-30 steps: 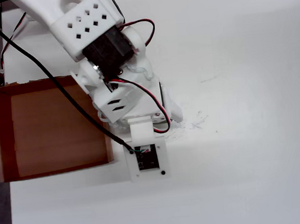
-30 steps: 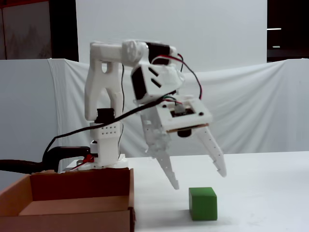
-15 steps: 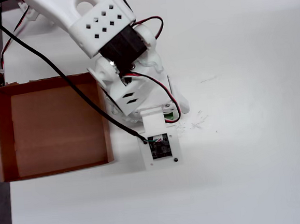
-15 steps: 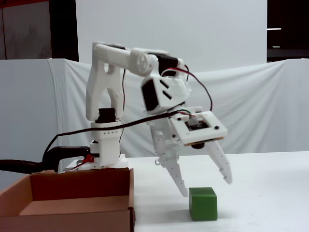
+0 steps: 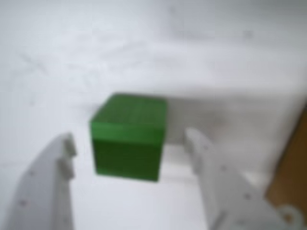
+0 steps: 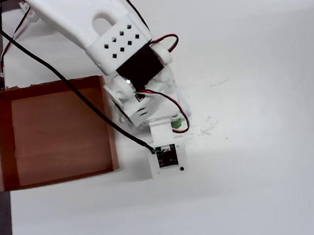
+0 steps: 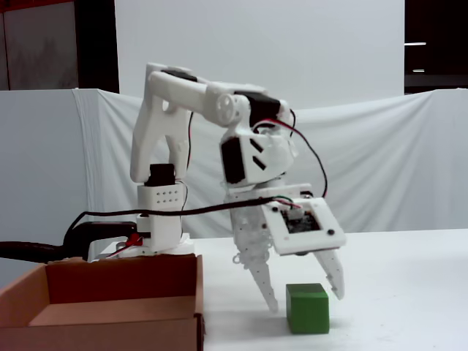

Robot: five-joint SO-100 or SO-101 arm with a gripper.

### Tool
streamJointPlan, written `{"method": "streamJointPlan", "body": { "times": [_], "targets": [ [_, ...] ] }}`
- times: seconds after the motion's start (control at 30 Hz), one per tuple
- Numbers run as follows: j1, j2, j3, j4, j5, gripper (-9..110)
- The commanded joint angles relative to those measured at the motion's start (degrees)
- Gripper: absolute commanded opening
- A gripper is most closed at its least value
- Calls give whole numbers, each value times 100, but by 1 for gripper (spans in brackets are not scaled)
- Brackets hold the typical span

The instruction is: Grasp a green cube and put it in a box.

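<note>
A white 3D-printed robot arm [image 7: 190, 110] is seen on a white table [image 7: 409, 292], bent fwd and down w/ its gripper [image 7: 303, 301] lowered over a green cube [image 7: 308, 308]. In the fixed view, the cube is set on the tabletop to the right of a brown cardboard box [image 7: 110, 311], clearly apart from it; the two white fingers are held apart, one tip just left of the cube near the table, the other at the cube's upper right edge. Neither finger is touching the cube. In the wrist view, which is blurred, the green cube [image 5: 128, 136] is shown upright between the spread fingers of the gripper [image 5: 129, 141], w/ a gap visible on each side, and a strip of the box [image 5: 290, 167] is caught at the right edge. In the overhead view, the cube [image 6: 176, 124] is mostly hidden under the arm [image 6: 113, 39]; only a small green patch is visible beside the wrist, above the camera board. The box [image 6: 110, 126] is seen there at the left side of the table [image 6: 263, 87], open-topped, w/ low walls and a lighter floor, and nothing is seen inside it. Red and black wires are run along the arm.
</note>
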Motion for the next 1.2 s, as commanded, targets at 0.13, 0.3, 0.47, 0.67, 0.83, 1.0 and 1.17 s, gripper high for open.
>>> {"method": "streamJointPlan", "body": {
  "times": [0.13, 0.3, 0.47, 0.67, 0.83, 1.0, 1.17],
  "targets": [
    [-62, 132, -466, 176, 44, 29],
    [-158, 97, -369, 246, 62, 28],
    [-202, -79, -747, 527, 211, 27],
    [-158, -105, -932, 712, 246, 27],
    [-123, -185, -993, 721, 246, 26],
    [-114, -369, -1063, 686, 246, 25],
    [-114, -457, -1160, 642, 272, 24]
  ]
}}
